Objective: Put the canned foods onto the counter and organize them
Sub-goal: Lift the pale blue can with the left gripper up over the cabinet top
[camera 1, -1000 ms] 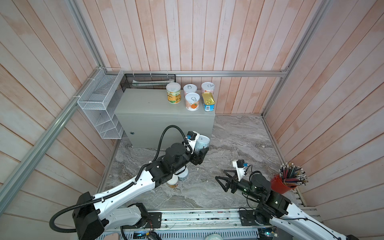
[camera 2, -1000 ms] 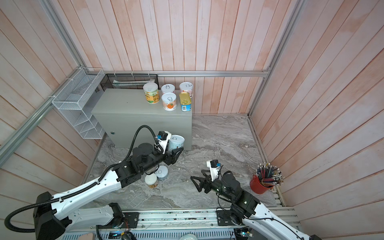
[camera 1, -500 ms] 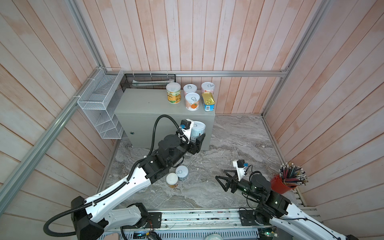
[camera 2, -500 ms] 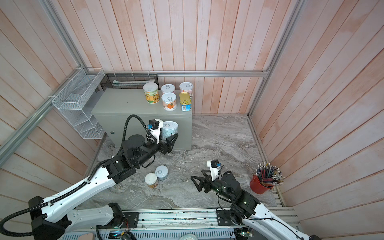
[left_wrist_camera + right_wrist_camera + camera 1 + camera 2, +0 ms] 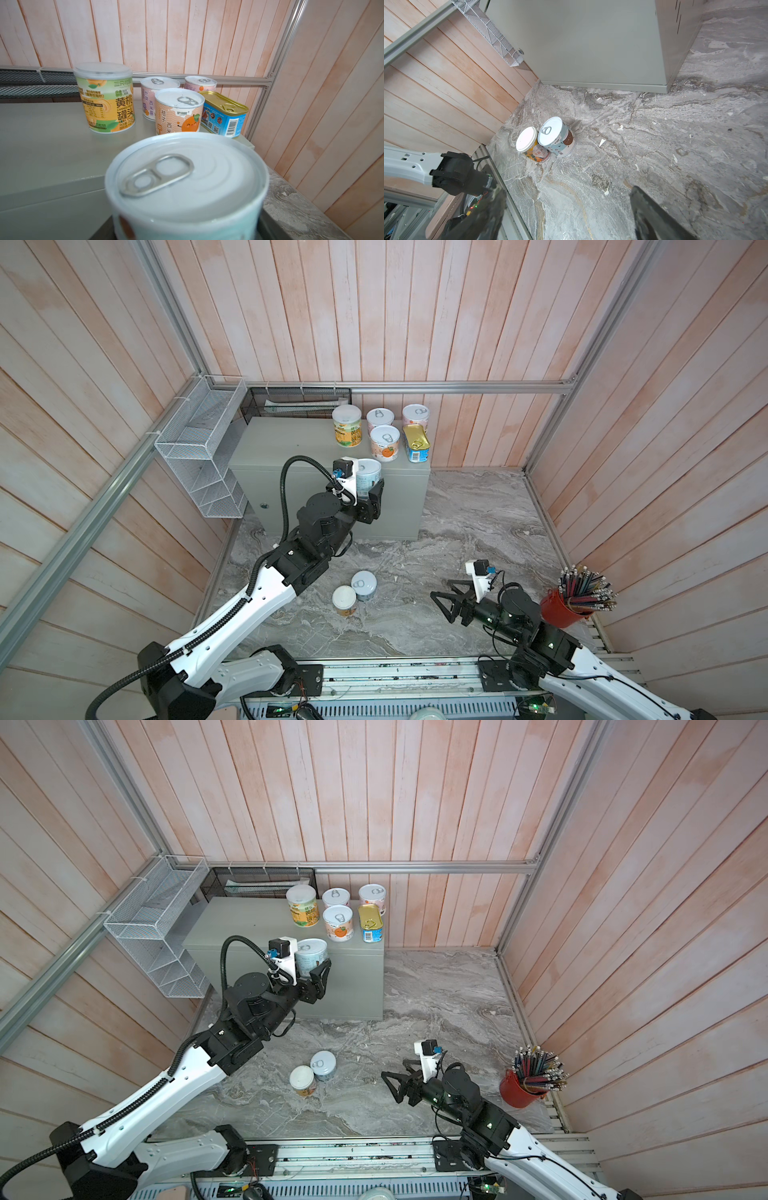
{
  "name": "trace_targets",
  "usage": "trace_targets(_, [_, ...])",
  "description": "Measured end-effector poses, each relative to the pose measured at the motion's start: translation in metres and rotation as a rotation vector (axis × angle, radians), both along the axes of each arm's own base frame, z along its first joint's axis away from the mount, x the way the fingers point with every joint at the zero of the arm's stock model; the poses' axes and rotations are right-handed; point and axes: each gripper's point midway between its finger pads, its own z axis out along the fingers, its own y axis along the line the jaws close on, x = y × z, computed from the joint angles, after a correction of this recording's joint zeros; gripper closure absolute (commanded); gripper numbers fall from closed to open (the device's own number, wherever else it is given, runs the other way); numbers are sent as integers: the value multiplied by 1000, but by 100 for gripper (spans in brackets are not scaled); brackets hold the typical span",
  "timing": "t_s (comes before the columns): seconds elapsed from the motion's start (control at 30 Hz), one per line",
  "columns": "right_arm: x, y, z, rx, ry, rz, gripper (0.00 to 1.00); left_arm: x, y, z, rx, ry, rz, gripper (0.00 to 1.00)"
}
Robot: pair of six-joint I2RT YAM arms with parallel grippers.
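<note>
Standing upright, a pale-blue can point(image 5: 369, 479) with a pull-tab lid was held in the closed jaws of the left gripper point(image 5: 368, 491) at the front edge of the bench point(image 5: 286, 448), the large grey metal box against the back wall. In the left wrist view the held can's lid point(image 5: 187, 182) was seen above the level of the bench top point(image 5: 41, 135); whether its base touched the bench could not be told. Five canned foods were found already grouped at the far right corner of the bench top: a green-and-yellow peach can point(image 5: 347, 425) with a plain pale lid, two pink cans point(image 5: 380, 419) point(image 5: 415, 414) at the back, an orange-label can point(image 5: 385, 442) in front of them, and the gold-topped blue tin point(image 5: 416, 442) just beside it on the right. Two more cans were left on the marble surface point(image 5: 457, 510) in front of the bench, touching each other: a pale-blue pull-tab can point(image 5: 364, 585) and an orange-labelled can point(image 5: 344, 600) with a plain white lid. The right gripper point(image 5: 442, 601) was held low over the marble with its jaws spread wide and nothing between them, well apart from those two cans. A red cup of pencils point(image 5: 565, 608) was seen by the right wall, and a white wire basket point(image 5: 199, 448) was mounted to the left of the bench.
</note>
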Motion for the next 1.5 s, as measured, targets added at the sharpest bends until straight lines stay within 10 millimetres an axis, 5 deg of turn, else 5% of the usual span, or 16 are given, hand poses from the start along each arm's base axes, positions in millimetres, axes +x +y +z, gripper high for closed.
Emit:
trace_targets(0.47, [1, -7, -6, -7, -4, -29, 7, 58, 39, 20, -14, -45, 147, 38])
trace_targets(0.83, [-2, -12, -2, 23, -32, -35, 3, 97, 31, -2, 21, 3, 159, 38])
trace_targets(1.5, [-1, -13, -11, 9, -29, -46, 2, 117, 22, -12, 68, 15, 148, 38])
